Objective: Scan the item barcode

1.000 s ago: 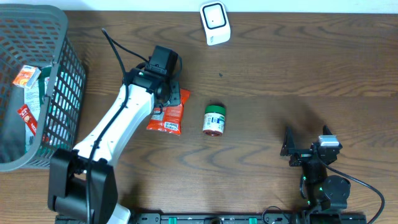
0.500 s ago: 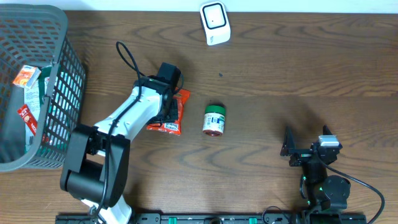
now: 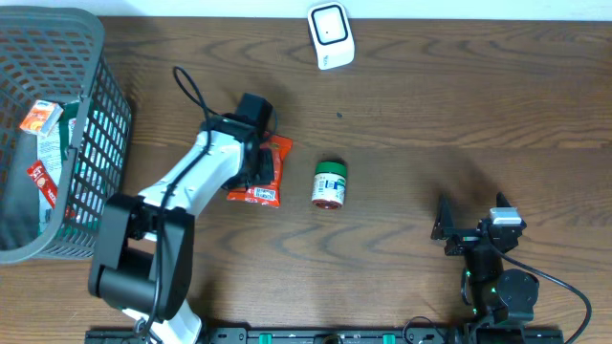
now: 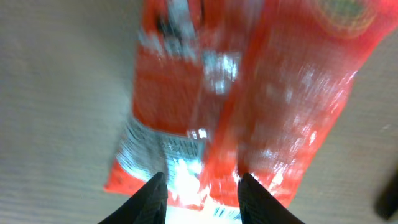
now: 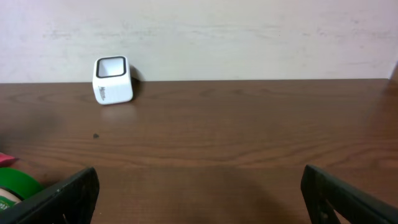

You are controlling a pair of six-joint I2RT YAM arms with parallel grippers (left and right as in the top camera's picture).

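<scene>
A red snack packet [image 3: 266,172] lies flat on the wooden table, with white print and a barcode at its near end. My left gripper [image 3: 254,158] hangs over the packet's left part. In the left wrist view the packet [image 4: 249,93] fills the middle of the blurred frame. There the left gripper [image 4: 202,177] stands partly open over the packet's near edge, and the packet spreads wider than both fingers. The white barcode scanner [image 3: 330,35] stands at the table's far edge, also in the right wrist view [image 5: 112,79]. My right gripper [image 3: 446,227] rests wide open near the front right [image 5: 199,186], holding nothing.
A small jar with a green lid [image 3: 330,183] lies on its side right of the packet, and its green edge [image 5: 12,185] shows in the right wrist view. A grey mesh basket [image 3: 96,115] with several packets stands at the far left.
The left arm's base and elbow have swung to the right while its gripper stayed over the red packet, shifting slightly. The right arm has not moved.
</scene>
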